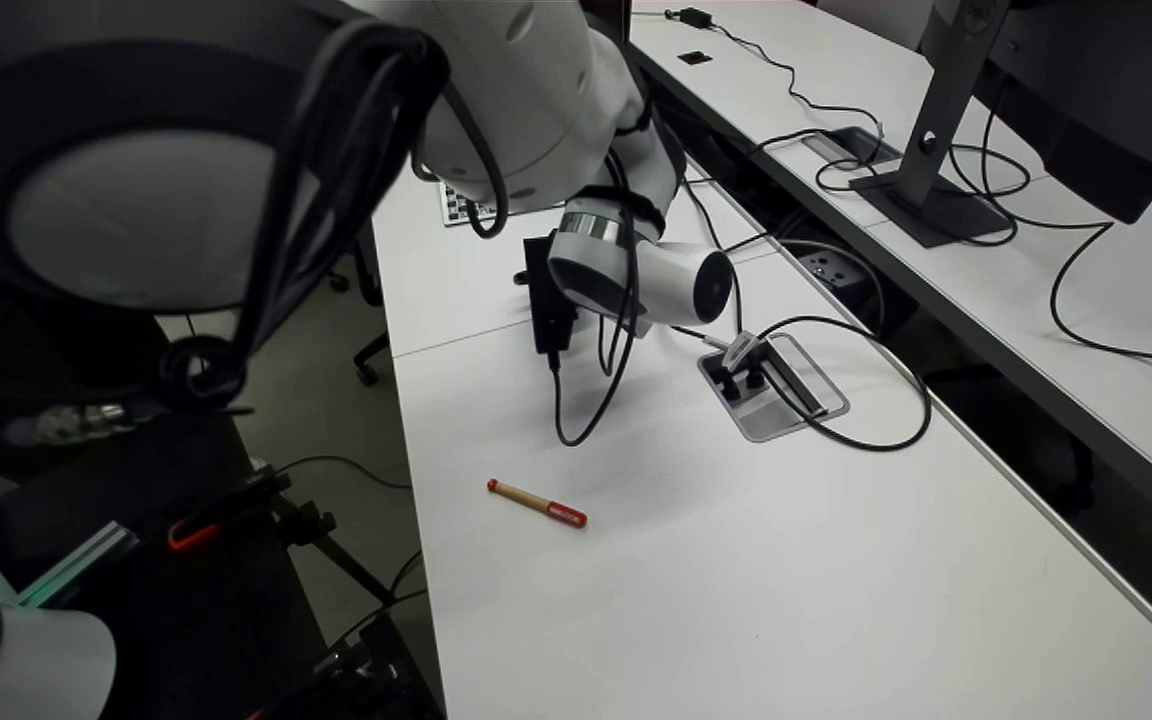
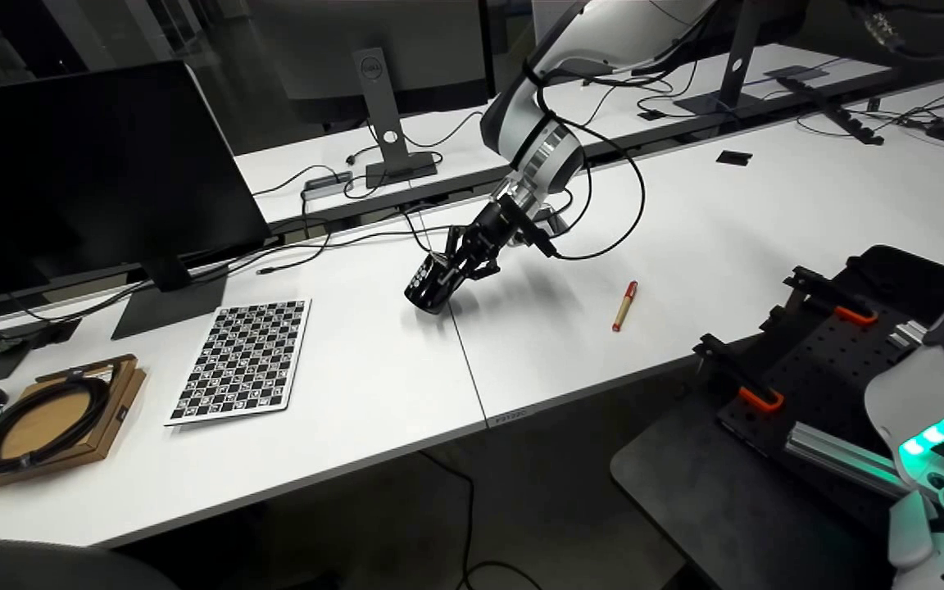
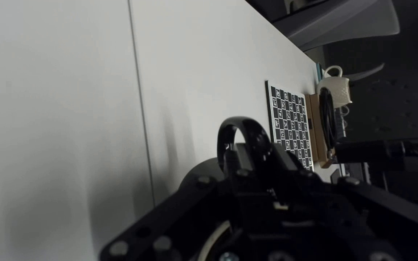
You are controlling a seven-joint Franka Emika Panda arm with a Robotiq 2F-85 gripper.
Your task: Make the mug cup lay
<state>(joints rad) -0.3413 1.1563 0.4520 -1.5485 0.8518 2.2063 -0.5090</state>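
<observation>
The black mug cup [image 2: 425, 287] is tilted in an exterior view, its lighter rim up toward my gripper [image 2: 465, 260] and its base low by the table seam. I cannot tell whether the base touches the table. In the wrist view my gripper [image 3: 264, 154] has its two pads on either side of one arm of the mug's loop handle [image 3: 250, 128], shut on it. The mug's body [image 3: 205, 171] shows partly behind the left finger. In an exterior view the robot arm [image 1: 596, 255] hides the mug and most of the gripper.
A red-brown pen [image 2: 624, 306] lies on the table [image 2: 537, 352]. A checkered board [image 2: 247, 360], a cardboard box with coiled cable [image 2: 58, 418] and a monitor [image 2: 95, 180] stand beyond the mug. A grey cable box [image 1: 774, 388] has loose cables. A white mug [image 3: 334, 88] shows far off.
</observation>
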